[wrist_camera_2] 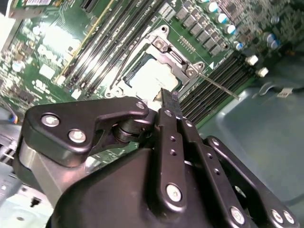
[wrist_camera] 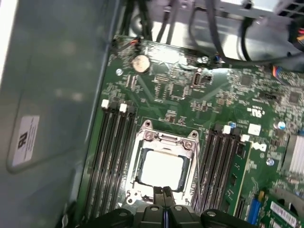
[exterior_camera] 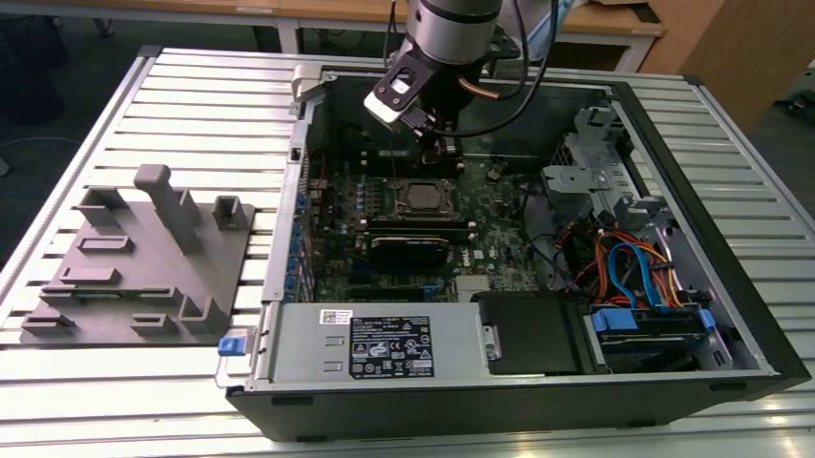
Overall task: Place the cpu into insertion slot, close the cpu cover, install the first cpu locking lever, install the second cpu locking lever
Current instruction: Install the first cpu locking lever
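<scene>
The tool (exterior_camera: 440, 145) hangs inside the open computer case (exterior_camera: 713, 286) on the tabletop (exterior_camera: 191, 105), its fingers drawn narrow together with nothing between them. In the exterior view it is just at 12 o'clock of the insertion slot (exterior_camera: 397, 198). In the first wrist view the cpu (wrist_camera: 161, 168) lies seated there, its bright top showing through the cpu cover (wrist_camera: 166, 138) lying flat over it.

power supply label (exterior_camera: 388, 345): print too small to read.
</scene>
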You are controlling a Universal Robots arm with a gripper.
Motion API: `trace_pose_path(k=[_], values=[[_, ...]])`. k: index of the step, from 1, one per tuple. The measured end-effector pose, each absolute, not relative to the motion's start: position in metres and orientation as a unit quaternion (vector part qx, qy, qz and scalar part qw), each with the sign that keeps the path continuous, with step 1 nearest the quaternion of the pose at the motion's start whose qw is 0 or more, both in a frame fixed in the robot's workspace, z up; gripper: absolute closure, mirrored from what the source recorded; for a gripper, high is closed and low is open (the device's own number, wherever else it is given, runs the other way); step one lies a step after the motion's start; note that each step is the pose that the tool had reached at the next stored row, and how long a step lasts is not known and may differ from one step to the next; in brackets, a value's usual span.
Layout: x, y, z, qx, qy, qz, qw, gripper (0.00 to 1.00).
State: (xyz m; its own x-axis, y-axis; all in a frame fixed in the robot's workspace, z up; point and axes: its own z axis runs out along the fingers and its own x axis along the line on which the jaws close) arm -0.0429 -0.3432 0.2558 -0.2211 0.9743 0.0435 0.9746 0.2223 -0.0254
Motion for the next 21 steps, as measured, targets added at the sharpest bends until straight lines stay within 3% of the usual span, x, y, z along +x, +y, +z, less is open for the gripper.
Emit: trace_pose_path(k=[21], values=[[-0.0451,-0.3432,0.2554,-0.534,-0.845,-0.001,0.025,0.9]])
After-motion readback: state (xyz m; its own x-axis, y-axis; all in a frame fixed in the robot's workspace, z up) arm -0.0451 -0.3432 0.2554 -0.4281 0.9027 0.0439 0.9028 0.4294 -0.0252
